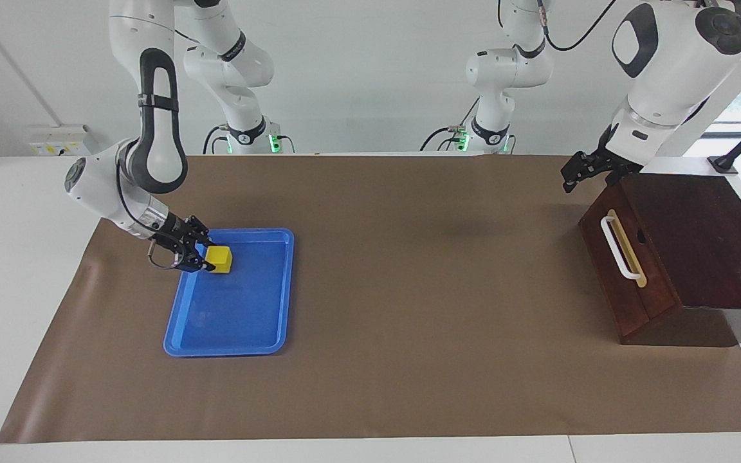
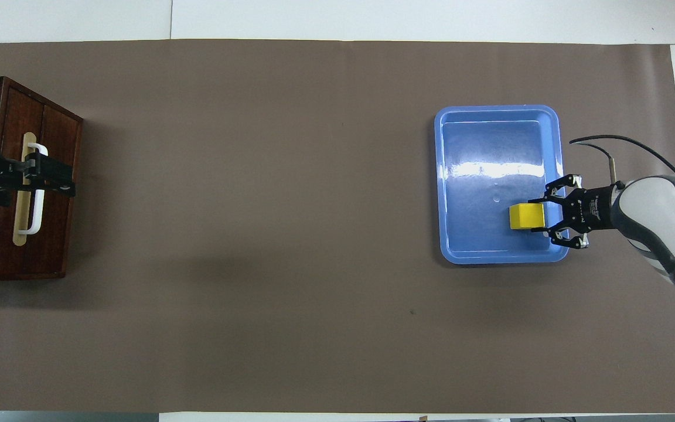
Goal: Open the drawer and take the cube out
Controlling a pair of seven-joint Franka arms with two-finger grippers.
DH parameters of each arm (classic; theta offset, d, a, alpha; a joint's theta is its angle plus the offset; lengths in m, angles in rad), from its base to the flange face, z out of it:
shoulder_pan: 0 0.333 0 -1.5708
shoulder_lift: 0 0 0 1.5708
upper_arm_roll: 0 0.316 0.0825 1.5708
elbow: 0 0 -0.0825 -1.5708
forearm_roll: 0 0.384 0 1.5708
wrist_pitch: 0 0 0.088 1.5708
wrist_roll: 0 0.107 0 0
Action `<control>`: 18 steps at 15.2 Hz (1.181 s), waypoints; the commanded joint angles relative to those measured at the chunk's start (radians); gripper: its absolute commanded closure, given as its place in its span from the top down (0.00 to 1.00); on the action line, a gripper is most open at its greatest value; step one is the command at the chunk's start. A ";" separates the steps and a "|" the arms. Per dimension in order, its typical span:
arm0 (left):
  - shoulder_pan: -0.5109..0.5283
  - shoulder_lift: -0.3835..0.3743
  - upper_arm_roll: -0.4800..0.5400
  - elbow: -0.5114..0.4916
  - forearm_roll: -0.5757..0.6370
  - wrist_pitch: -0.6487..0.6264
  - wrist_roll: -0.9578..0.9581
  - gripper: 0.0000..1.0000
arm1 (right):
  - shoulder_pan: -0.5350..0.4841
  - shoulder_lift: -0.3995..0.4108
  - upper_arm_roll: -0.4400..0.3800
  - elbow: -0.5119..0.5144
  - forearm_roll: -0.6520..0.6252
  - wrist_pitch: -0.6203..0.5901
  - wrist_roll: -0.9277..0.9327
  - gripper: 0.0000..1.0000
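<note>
- The right pincer is low over the blue tray, at the tray edge nearest the right arm's end of the desk.
- Its fingers sit on either side of the cube, narrow about it; the cube rests on the tray floor, and whether the fingers press it or have just let go cannot be told.
- The cube is yellow, upright, and lies in the part of the tray nearer the robots, just in front of the right pincer's tips.
- The rest of the tray floor, farther from the robots than the right pincer, shows only a bright glare.
- The left pincer hangs in the air over the top front edge of the drawer, near the middle of its width, touching nothing.
- The left pincer's jaws stand wide and hold nothing.
- The drawer is pushed in, its front flush with the dark wooden box; its white bar handle on the pale yellow strip lies below the left pincer, apart from it.
- In the overhead view the left pincer covers the middle of the handle, yet the facing view shows it raised clear of it.
- Drawer and tray are well apart, at the two ends of the brown mat on the desk.
</note>
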 commanded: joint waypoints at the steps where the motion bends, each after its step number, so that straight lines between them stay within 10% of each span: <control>1: -0.005 0.009 0.007 0.026 -0.013 -0.028 0.013 1.00 | 0.001 -0.030 0.003 -0.028 -0.012 0.019 -0.018 0.85; 10: -0.002 0.004 0.007 0.032 -0.013 -0.026 0.013 1.00 | 0.002 -0.116 0.014 0.168 -0.150 -0.223 -0.029 1.00; 18: -0.002 0.004 0.019 0.023 -0.016 0.000 0.015 1.00 | 0.082 -0.155 0.015 0.459 -0.498 -0.484 -0.487 1.00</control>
